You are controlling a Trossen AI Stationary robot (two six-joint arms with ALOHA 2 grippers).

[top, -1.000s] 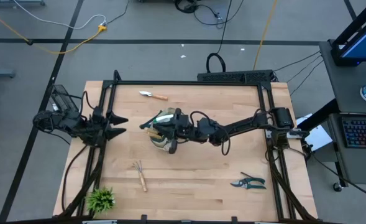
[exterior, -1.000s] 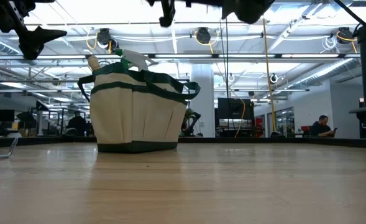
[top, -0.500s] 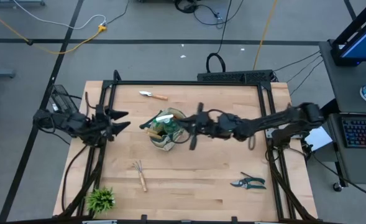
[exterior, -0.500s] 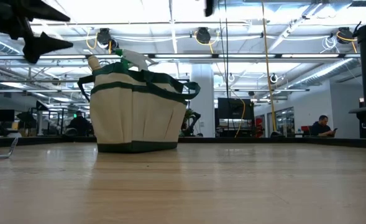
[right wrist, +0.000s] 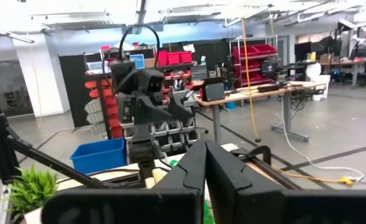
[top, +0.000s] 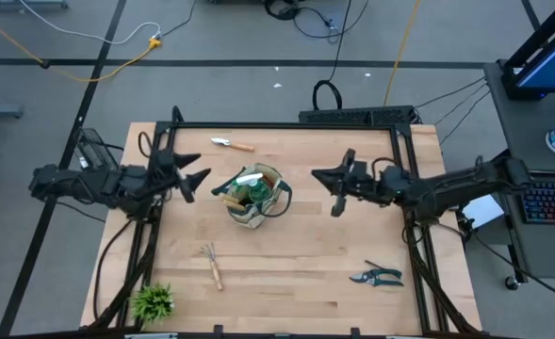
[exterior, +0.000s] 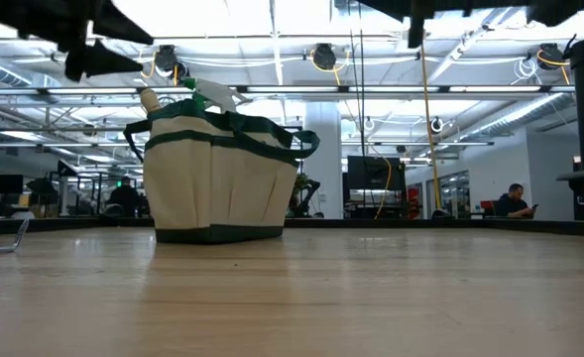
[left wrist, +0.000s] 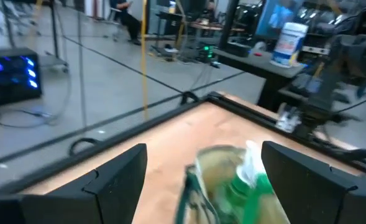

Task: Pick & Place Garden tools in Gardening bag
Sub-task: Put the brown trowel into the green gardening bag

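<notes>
**Operator:** Near the middle of the pale wooden desk stands the small beige canvas bag with dark green trim. My left gripper hovers beside it with jaws open and empty. My right gripper hangs apart on the other side; its jaws look closed, with nothing in them.

**Colleague:** What is inside the bag?

**Operator:** A green spray bottle with white top and two pale handles stick out. The rest I cannot see.

**Colleague:** What remains outside?

**Operator:** A wooden-handled trowel, a pronged rake and dark pruning shears.

**Colleague:** Risks?

**Operator:** I think the full mouth may block the next tool, or an arm may knock the light bag over.
</notes>
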